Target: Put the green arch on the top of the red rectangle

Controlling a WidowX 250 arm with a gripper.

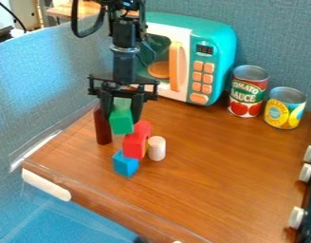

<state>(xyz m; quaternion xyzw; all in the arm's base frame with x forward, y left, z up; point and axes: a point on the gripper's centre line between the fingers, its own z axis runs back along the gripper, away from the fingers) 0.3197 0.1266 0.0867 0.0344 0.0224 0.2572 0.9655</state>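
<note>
Black robot arm (123, 33) coming down from the top edge, upright, hand (123, 116) pointing downward, fingers (138, 107) gripping

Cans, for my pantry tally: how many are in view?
2: the red can stands beside the microwave, and the yellow can stands right of the red one in the picture.

The green arch (122, 122) hangs in the tool (123, 114) near the red rectangle (134, 144).

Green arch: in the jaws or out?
In. The green arch sits between the jaws, one on each side, near the red block; whether those two touch, cannot tell.
</note>
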